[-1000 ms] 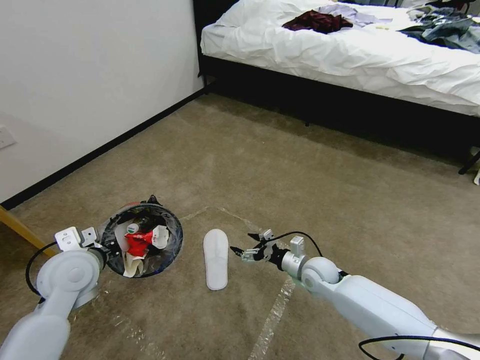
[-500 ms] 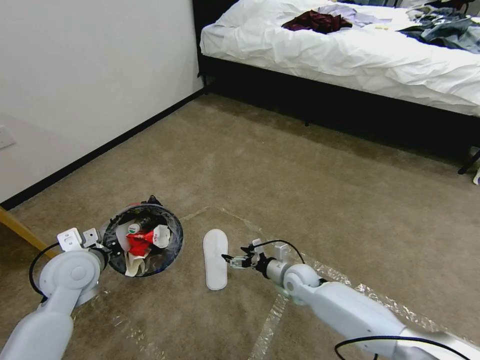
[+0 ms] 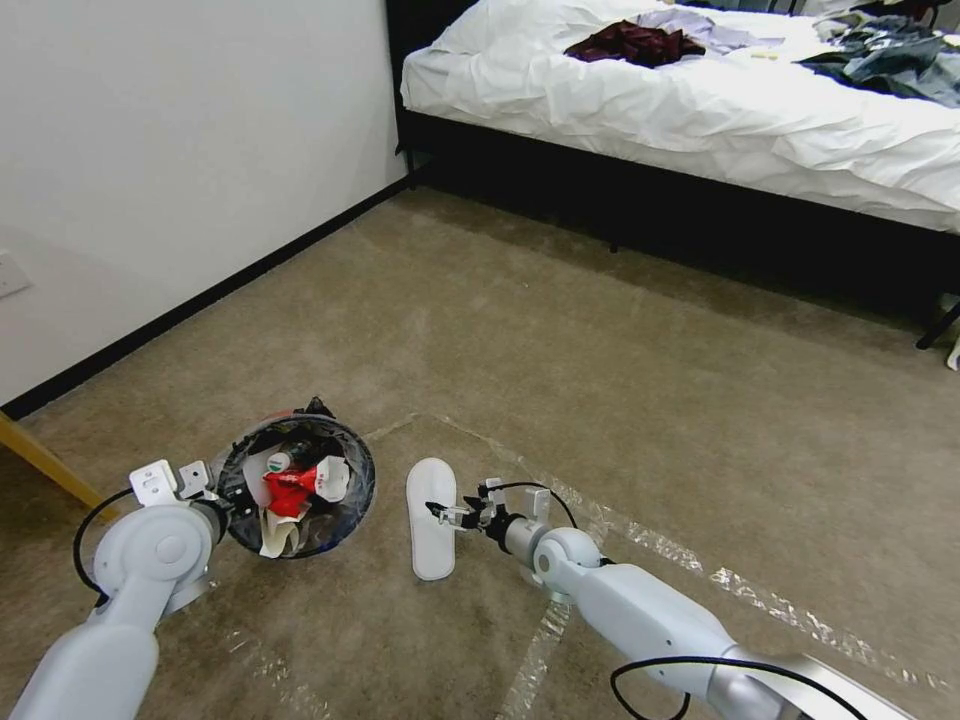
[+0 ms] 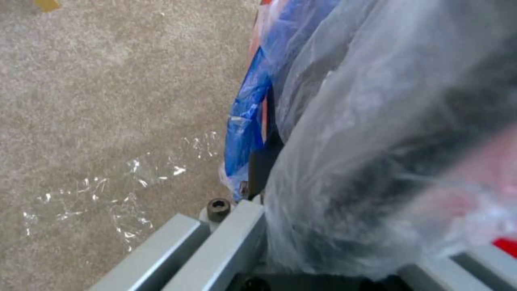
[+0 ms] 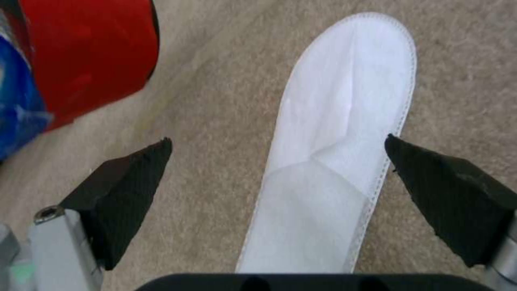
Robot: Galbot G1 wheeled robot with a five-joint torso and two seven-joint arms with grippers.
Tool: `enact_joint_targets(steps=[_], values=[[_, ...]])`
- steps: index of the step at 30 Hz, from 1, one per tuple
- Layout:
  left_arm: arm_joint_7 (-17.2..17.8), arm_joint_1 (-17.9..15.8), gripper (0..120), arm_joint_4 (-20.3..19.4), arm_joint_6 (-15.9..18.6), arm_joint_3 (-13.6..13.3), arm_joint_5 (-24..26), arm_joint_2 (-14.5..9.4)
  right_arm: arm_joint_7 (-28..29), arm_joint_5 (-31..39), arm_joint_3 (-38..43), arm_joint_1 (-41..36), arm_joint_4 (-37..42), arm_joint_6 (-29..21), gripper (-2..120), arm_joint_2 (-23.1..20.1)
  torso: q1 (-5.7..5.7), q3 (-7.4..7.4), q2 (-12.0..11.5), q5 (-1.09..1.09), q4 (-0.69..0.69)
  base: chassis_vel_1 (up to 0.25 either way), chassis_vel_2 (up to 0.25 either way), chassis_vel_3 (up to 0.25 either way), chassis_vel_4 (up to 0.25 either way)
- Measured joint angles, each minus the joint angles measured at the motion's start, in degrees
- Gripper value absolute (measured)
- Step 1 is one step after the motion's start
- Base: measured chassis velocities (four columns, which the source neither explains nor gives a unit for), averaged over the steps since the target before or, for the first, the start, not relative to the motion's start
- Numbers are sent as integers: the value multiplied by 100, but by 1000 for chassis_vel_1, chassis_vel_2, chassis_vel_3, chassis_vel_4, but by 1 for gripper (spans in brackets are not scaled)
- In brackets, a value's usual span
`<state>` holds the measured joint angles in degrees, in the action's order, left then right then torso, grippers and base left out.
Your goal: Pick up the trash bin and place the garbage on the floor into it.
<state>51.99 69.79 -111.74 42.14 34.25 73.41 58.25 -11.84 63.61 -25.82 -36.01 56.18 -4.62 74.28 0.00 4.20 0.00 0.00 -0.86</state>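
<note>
Holding the trash bin [image 3: 297, 487] up by its rim, head view: left gripper [image 3: 222, 492] sits at the bin's left edge, pinching rim and liner, mouth tilted toward the camera, probably so the other arm can drop things in. Bin already carries crumpled white paper and a red wrapper [image 3: 287, 490]. One white slipper [image 3: 432, 518] lies flat on the floor [image 3: 620, 400] just right of the bin, toe pointing away from the robot. Right gripper [image 3: 444, 513] is low over the slipper's right edge, jaws spread. Whitish tape lines [image 3: 640, 535] cross the carpet under the right arm. Left wrist view: clear plastic bag [image 4: 377, 141] with its blue edge [image 4: 245, 117] bunched against the gripper body; contact point itself is buried in plastic. Right wrist view: both black fingertips [image 5: 127, 182] wide apart, straddling the slipper's mid-section, not touching it; red bin wall [image 5: 89, 56] just beside. Looks lined up for a pinch across the slipper's width. No brand or lettering readable anywhere.
</note>
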Motion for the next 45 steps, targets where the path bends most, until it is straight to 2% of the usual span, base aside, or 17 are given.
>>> enact_joint_targets(steps=[12,20,27,39,45], values=[[-30,45,0,42,-1,-24,-118,73,-69,-442,-333,305,-855,-295,100,368,0,0,0,0,1,0,0,0,0],[-44,62,0,10,-1,-2,-133,85,-19,-575,-471,367,-1131,-324,100,562,0,0,0,0,0,0,0,0,0],[-57,62,0,-4,-1,-10,-154,101,-97,-702,-408,431,-1557,-244,100,827,0,-2,1,0,0,0,0,0,0],[-89,104,0,-16,-1,-64,-253,161,-217,-828,-264,507,-1855,-190,100,927,-1,-2,1,3,4,0,0,0,0],[-119,103,0,28,-1,-87,-287,166,-376,-999,-77,527,-2217,-83,100,1093,-1,-3,2,3,-1,0,0,0,0]])
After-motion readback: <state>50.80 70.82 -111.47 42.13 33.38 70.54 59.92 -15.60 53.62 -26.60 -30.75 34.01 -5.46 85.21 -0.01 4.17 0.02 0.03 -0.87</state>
